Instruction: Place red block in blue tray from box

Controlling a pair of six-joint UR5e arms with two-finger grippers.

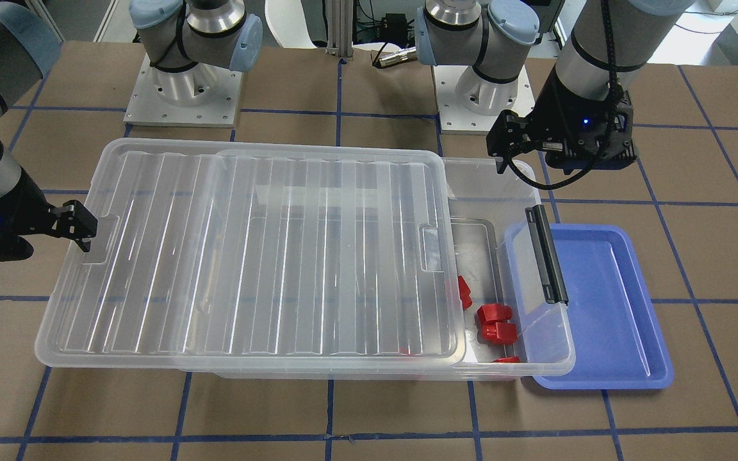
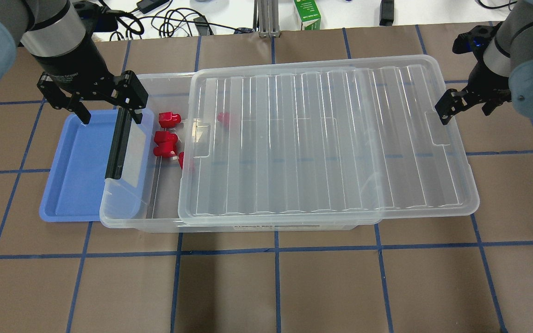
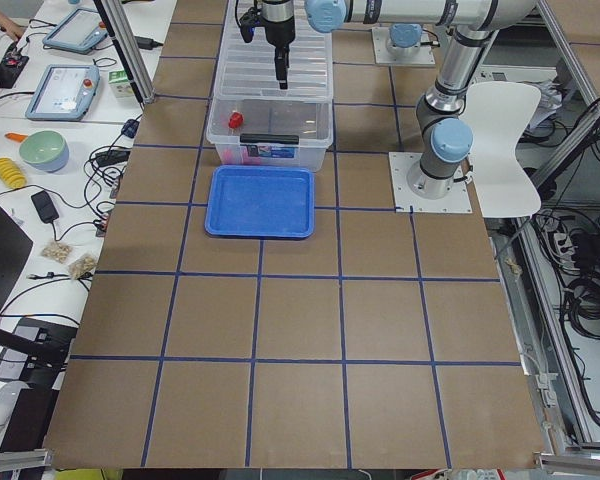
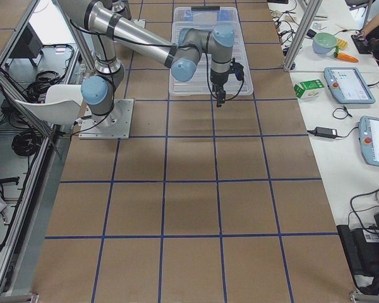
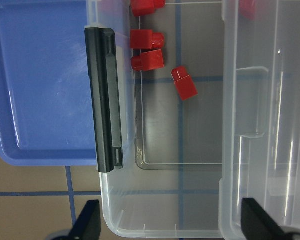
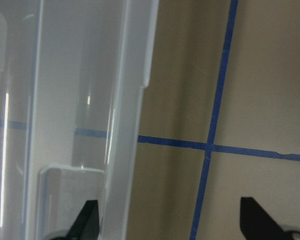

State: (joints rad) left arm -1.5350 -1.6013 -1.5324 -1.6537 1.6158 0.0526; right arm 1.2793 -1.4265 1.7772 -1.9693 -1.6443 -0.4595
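**Lot: clear box part-uncovered, red blocks inside, both grippers spread and holding nothing**

1. Tabletop (image 2: 322, 286): brown, gridded with blue tape.

2. Box (image 2: 125, 210): a clear bin lying lengthways across the middle of the tabletop, parallel to the robot-side edge. Its black latch (image 2: 117, 143) is on the short end facing the edge on the robot's left.

3. Lid (image 2: 322, 138): clear and ribbed, resting on the box but offset toward the edge on the robot's right. It overhangs that end and leaves the latch end uncovered.

4. Red blocks (image 2: 164, 137): five are visible, all inside the box at the latch end, in the half nearer the operator-side edge.
   - Two lie touching side by side, with a third just beyond them toward the operator-side edge.
   - A fourth (image 5: 184, 83) lies apart, near the lid's edge.
   - A fifth (image 2: 222, 117) shows through the lid.
   - Which of them is the task's block cannot be told.

5. Blue tray (image 2: 77, 171): flat on the tabletop, just beside the box's latch end, toward the edge on the robot's left. Whether it touches the box cannot be told.

6. Left gripper (image 2: 109, 119): its jaws are wide apart and hold nothing. It hangs above the latch end, one finger over the tray and the other over the box's rim.

7. Right gripper (image 6: 170, 225): its jaws are wide apart and hold nothing. It sits at the lid's overhanging short edge, which runs between the fingers in the wrist view. Whether it touches the lid cannot be told.
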